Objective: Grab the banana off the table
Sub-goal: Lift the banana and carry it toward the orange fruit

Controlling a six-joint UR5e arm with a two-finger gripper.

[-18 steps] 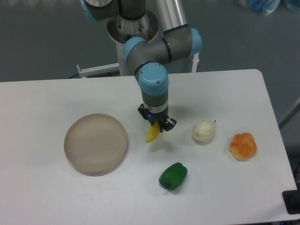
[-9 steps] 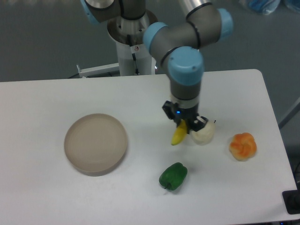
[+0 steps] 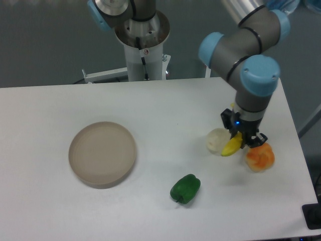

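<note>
While the gripper (image 3: 243, 140) is carrying the banana (image 3: 231, 147) rightward off the tabletop (image 3: 150, 105), jaws are clamping it; banana is now hanging between white fruit (image 3: 217, 140) and bread roll (image 3: 260, 156), pickup achieved.

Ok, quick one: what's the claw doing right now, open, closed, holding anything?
Claw: closed on the banana, which it holds between the white fruit and the bread roll.

- The banana (image 3: 232, 146), bright yellow and curved, hangs tilted with its lower tip pointing down-left, off the tabletop.
- The table (image 3: 60, 108) is flat, white, round-cornered.
</note>
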